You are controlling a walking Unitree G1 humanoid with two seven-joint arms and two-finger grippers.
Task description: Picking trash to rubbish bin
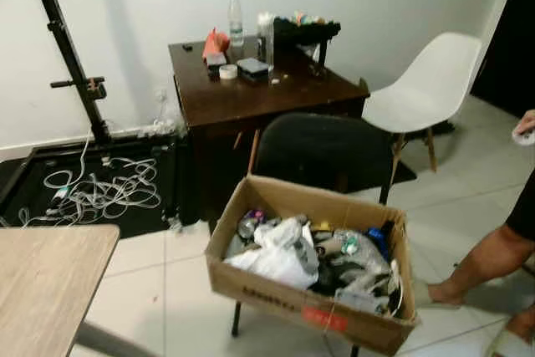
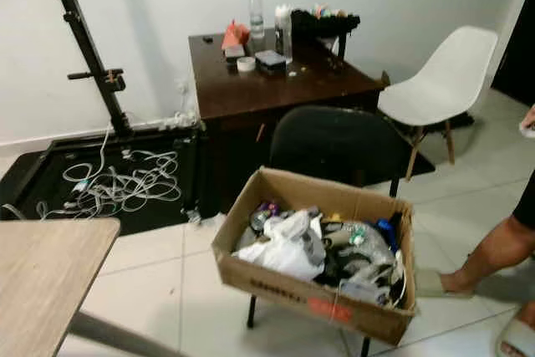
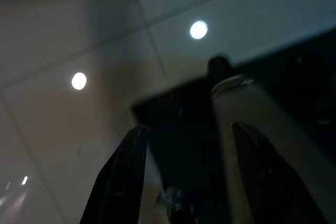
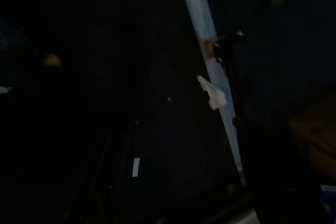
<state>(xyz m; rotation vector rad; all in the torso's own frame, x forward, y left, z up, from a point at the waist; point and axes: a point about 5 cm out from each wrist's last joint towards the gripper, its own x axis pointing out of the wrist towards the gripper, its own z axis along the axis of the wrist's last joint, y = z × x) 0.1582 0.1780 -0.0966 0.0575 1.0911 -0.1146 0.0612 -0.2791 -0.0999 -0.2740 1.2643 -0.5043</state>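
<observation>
Trash [image 1: 288, 252], a white plastic bag among bottles and wrappers, fills a cardboard box [image 1: 276, 290] resting on a black chair [image 1: 322, 148] in front of a dark wooden desk [image 1: 251, 89]. Well apart from it, the left gripper [image 3: 184, 182] hangs over pale floor tiles, its 2 black fingers [image 3: 123, 177] spread and holding nothing. Darkness in the right wrist view hides the right gripper's state, so I cannot tell it; a person's leg [image 1: 489, 261] stands just right of the box.

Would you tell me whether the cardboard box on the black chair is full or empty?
Nearly full. The cardboard box, open-topped on the black chair, holds a white plastic bag and crushed bottles piled close to its rim.
</observation>
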